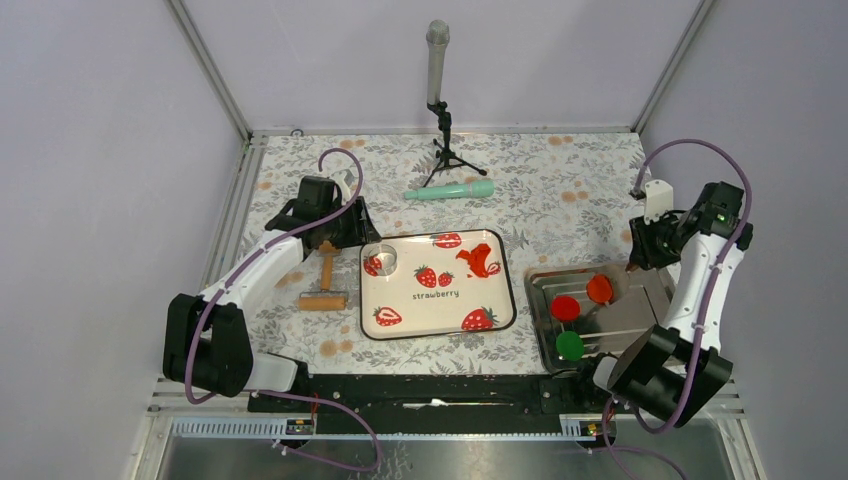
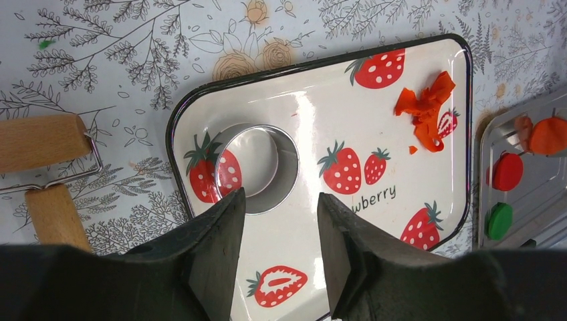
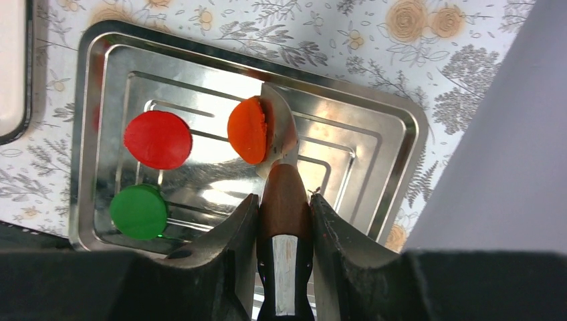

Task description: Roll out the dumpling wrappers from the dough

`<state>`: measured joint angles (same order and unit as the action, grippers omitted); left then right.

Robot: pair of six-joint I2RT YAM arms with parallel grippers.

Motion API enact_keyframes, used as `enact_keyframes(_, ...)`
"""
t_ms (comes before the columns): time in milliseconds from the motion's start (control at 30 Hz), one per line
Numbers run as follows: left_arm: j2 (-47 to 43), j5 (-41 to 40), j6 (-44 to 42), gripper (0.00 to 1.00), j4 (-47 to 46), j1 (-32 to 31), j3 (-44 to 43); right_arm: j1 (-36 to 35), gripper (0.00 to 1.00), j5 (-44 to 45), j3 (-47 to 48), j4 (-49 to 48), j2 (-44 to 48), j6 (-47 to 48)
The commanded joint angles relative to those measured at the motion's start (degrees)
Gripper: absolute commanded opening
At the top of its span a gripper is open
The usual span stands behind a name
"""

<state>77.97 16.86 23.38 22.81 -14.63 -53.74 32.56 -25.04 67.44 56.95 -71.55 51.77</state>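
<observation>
dough [image 2: 425,107] lies as a ragged orange scrap near the far right corner of the strawberry tray [image 2: 301,93]. one round wrapper [image 3: 249,130] sits against the metal blade of a wooden-handled spatula [image 3: 283,177] over the steel tray [image 3: 381,127]. the right arm folds up from its base with the wrist tipped down, and the right gripper [image 3: 283,200] is clamped on the spatula handle. the left arm reaches forward, bent at the elbow; the left gripper [image 2: 281,199] is half open and empty, facing the ring cutter [image 2: 291,167].
</observation>
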Motion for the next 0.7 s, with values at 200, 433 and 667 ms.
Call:
enact_keyframes(200,-1.41,0.76,0.44,0.48,-3.21,-0.27,0.91,-1.52,0.00,8.34,-0.28,-6.83,1.68,1.30)
enact_keyframes(433,-2.06,0.61,0.53,0.48,-3.39,-0.31,1.42,-1.69,0.00,7.83,-0.67,-7.76,2.74,2.84)
enact_keyframes(667,-2.07,0.62,0.53,0.48,-3.30,-0.30,1.62,-2.64,0.00,3.03,9.06,0.16,3.96,-2.18)
